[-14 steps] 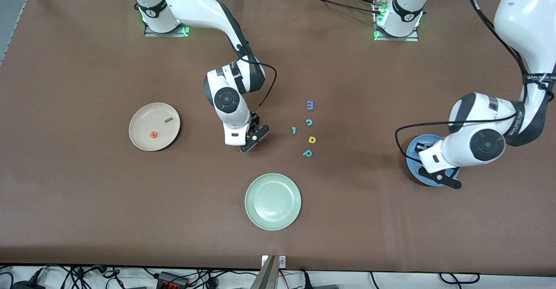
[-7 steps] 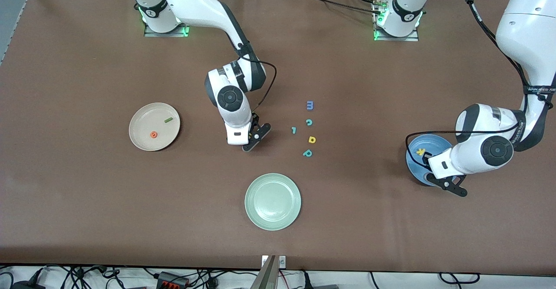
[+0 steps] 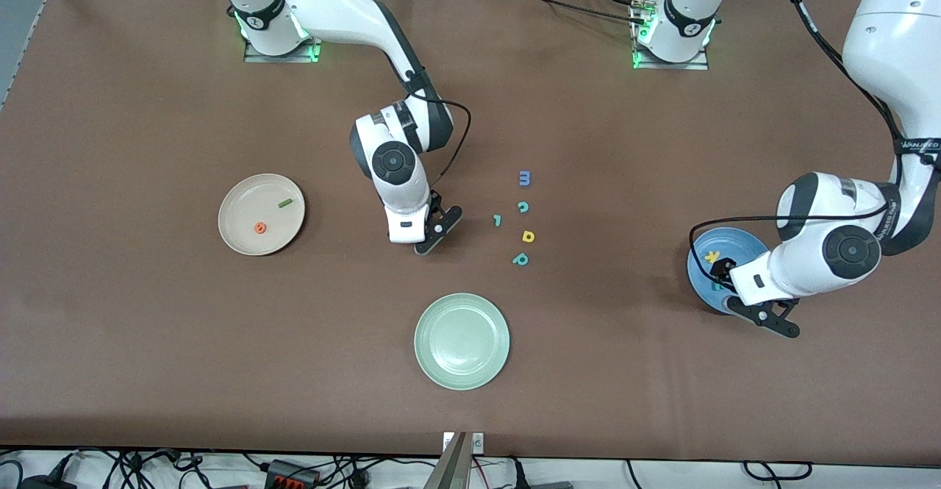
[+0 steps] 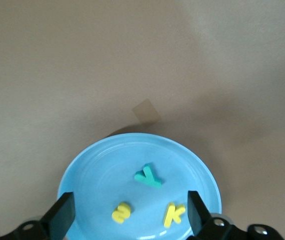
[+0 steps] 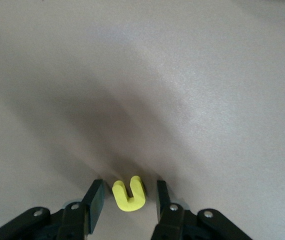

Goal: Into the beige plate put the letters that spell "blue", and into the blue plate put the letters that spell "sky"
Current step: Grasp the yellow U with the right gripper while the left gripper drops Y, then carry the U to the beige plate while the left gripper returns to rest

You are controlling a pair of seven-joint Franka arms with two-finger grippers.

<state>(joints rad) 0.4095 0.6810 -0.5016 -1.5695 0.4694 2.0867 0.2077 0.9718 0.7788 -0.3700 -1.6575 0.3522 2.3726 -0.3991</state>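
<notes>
mid-task: s, k, y (image 4: 147, 176) lying in the blue plate (image 4: 82, 170), left gripper (image 4: 127, 217) wide open and empty above it; right gripper (image 5: 125, 202) half closed around yellow u (image 5: 129, 193) on the table, not yet gripping. next: pinch, carry to the beige plate (image 3: 239, 235) holding e and l.

Even overhead light, soft shadows

The right arm reaches from its base at 11 o'clock toward the table's centre, wrist bent down, the right gripper (image 3: 434, 233) low over the cloth with its 2 fingers (image 5: 95, 200) parted. The left arm descends from 1 o'clock to 3 o'clock, the left gripper (image 4: 128, 216) spread wide, pointing down.
</notes>
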